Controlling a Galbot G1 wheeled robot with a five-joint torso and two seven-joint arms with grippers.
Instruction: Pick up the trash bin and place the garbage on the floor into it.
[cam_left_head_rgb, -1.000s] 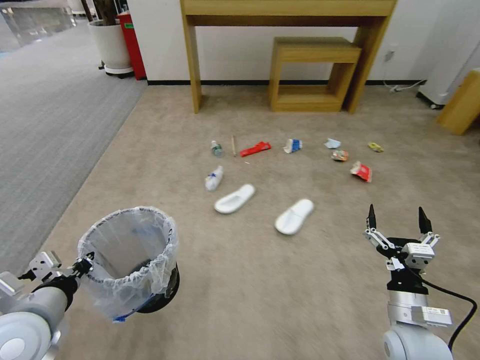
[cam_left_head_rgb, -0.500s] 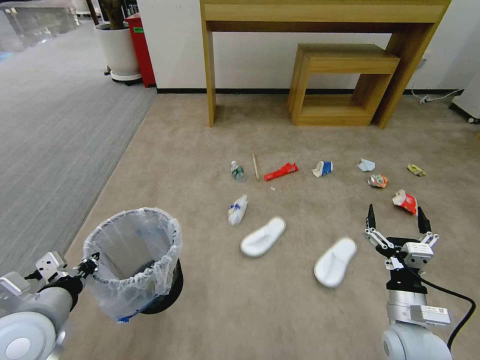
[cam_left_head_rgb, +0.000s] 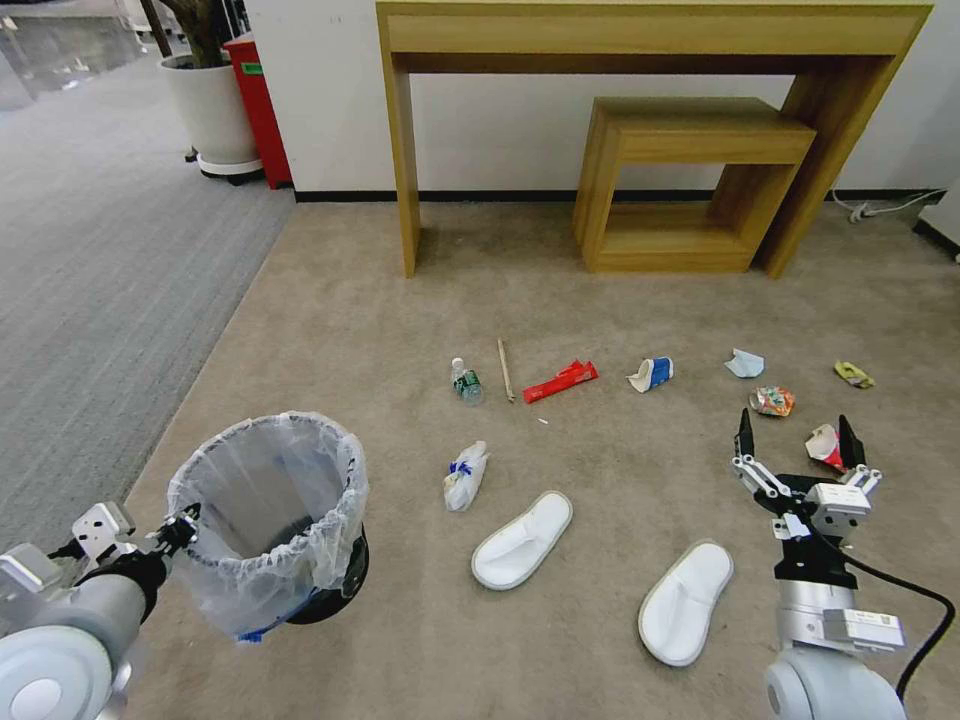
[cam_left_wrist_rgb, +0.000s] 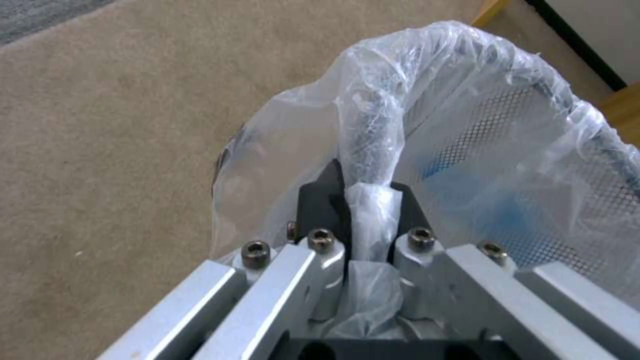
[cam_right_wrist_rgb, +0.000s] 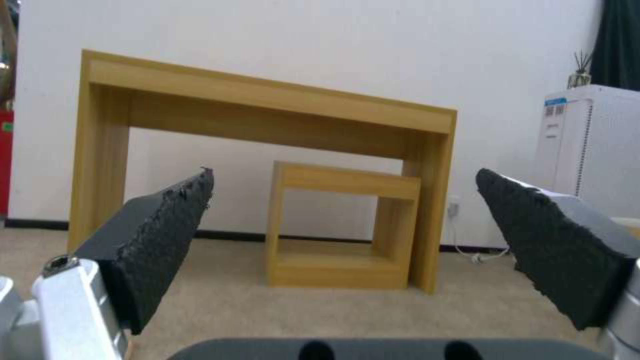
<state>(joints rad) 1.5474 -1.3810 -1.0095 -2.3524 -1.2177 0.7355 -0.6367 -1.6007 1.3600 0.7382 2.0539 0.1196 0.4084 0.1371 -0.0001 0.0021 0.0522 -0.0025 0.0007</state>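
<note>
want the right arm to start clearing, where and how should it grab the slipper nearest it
Probably from above, across the narrow middle of the nearest slipper. It lies flat on the floor, open side up, long and slim, so the open right gripper should span its width, not its length. The left gripper holds the trash bin.

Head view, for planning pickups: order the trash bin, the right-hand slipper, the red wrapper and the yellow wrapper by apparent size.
1. trash bin, nearest the camera
2. right-hand slipper
3. red wrapper
4. yellow wrapper, farthest, so unsure

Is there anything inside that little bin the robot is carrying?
The trash bin, held at its rim by the left hand, shows only its crinkled bag and mesh wall. No litter visible; the bottom is hidden.
</note>
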